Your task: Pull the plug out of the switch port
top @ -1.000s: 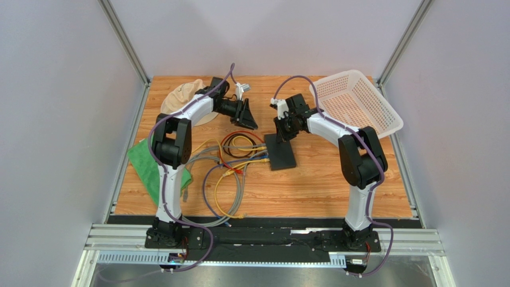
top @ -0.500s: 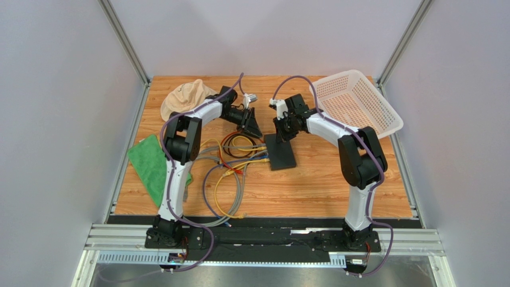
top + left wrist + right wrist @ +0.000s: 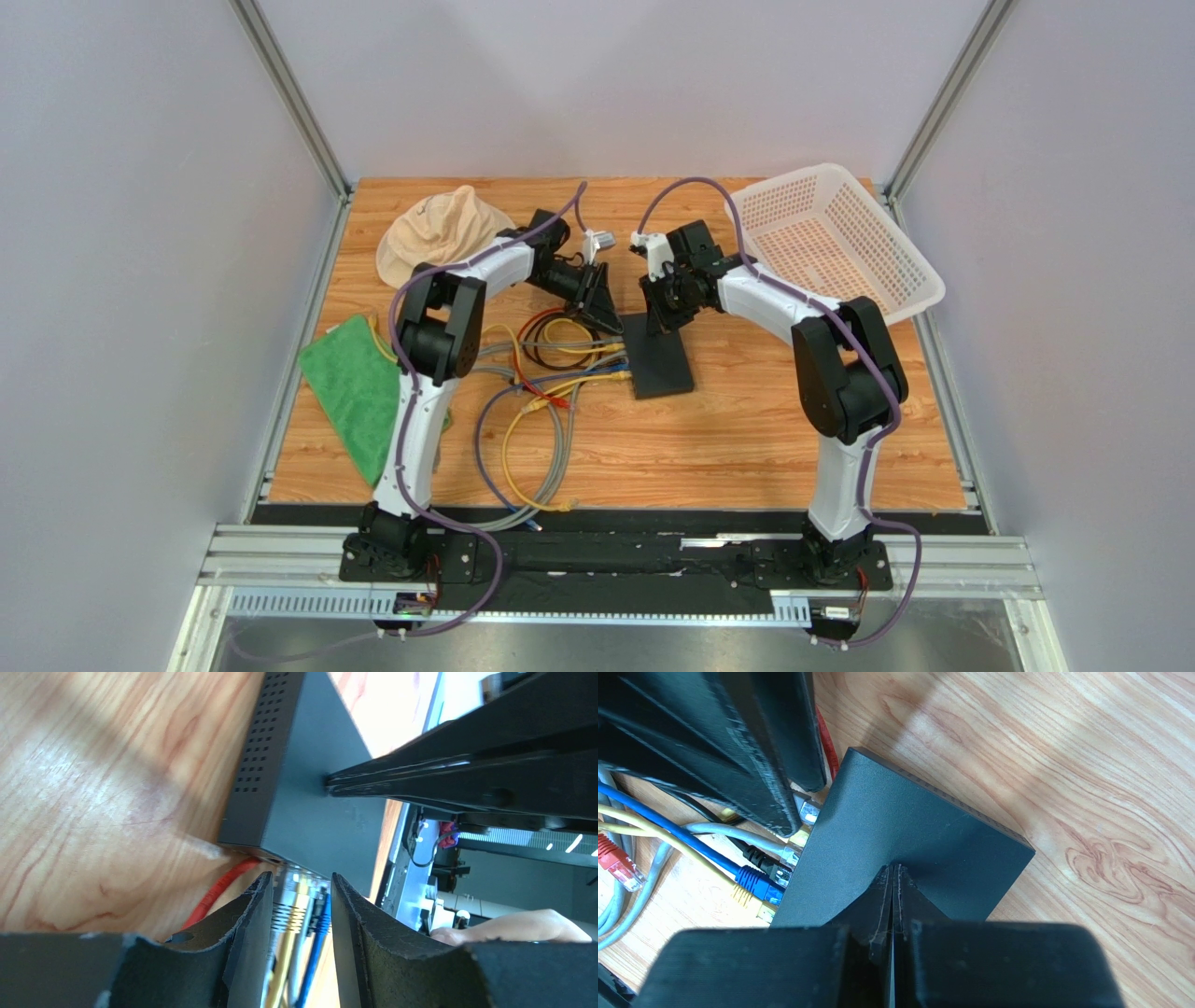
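Note:
The switch point(image 3: 658, 359) is a flat black box lying mid-table. Several cables point(image 3: 554, 367) plug into its left side. My right gripper point(image 3: 657, 317) is shut, and in the right wrist view its tips point(image 3: 894, 871) press down on the switch top point(image 3: 913, 836). My left gripper point(image 3: 599, 308) is open at the switch's far left corner. In the left wrist view it point(image 3: 300, 899) straddles the yellow plug point(image 3: 291, 913), a grey one and a blue plug point(image 3: 319, 913) at the switch point(image 3: 302, 791). A red cable point(image 3: 217, 889) runs outside the left finger.
A white basket point(image 3: 842, 241) stands at the back right. A beige hat point(image 3: 432, 227) lies at the back left and a green cloth point(image 3: 351, 385) at the left edge. Loose cable loops point(image 3: 526, 448) lie in front of the left arm.
My left gripper has moved right and down from behind the cable loops to the plugs at the switch's side. My right gripper has stayed on the switch.

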`<state>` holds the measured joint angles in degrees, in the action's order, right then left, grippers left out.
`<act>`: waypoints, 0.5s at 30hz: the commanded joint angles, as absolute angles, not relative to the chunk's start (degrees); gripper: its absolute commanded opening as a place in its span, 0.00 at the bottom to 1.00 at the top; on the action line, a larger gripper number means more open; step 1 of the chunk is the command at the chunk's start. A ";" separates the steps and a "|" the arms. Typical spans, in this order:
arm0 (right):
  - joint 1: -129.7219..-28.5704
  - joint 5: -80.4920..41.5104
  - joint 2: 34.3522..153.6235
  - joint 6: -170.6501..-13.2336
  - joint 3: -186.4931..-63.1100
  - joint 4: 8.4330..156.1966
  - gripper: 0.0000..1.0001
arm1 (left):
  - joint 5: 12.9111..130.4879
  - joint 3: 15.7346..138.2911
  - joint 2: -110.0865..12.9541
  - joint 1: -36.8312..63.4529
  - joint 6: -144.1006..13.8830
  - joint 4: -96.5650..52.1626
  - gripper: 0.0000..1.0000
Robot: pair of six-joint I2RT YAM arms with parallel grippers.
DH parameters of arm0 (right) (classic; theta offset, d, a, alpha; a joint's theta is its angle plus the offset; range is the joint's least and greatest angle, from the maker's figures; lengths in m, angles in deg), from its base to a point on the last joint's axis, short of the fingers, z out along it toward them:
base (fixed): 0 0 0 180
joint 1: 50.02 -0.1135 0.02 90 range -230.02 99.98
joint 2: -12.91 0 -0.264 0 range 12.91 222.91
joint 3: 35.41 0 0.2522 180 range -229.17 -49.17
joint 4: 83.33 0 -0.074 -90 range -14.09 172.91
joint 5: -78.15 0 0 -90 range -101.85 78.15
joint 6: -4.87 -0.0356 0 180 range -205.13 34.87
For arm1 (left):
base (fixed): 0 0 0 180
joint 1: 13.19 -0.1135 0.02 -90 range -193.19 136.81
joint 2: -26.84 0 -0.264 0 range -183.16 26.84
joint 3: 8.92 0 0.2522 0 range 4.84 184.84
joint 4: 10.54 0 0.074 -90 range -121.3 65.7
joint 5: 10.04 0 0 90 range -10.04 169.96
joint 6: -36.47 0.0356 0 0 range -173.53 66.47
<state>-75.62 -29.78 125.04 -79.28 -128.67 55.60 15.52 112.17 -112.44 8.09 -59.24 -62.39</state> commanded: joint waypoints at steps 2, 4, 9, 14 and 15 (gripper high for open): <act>-76.65 -27.14 127.96 -78.10 -125.19 51.62 0.00 | 15.97 114.00 -113.87 8.52 -57.31 -63.33 0.44; -76.65 -27.14 127.96 -78.10 -125.11 51.62 0.00 | 15.80 114.00 -113.96 8.61 -57.40 -63.42 0.44; -76.65 -27.14 127.69 -78.10 -124.93 51.80 0.00 | 15.36 114.62 -114.75 8.78 -57.66 -63.59 0.44; -76.65 -27.14 127.52 -78.01 -124.75 51.88 0.00 | 14.40 115.06 -115.37 8.87 -57.66 -63.77 0.40; -76.65 -27.14 127.43 -78.01 -124.75 51.88 0.00 | 13.96 114.97 -115.45 8.87 -57.49 -63.85 0.40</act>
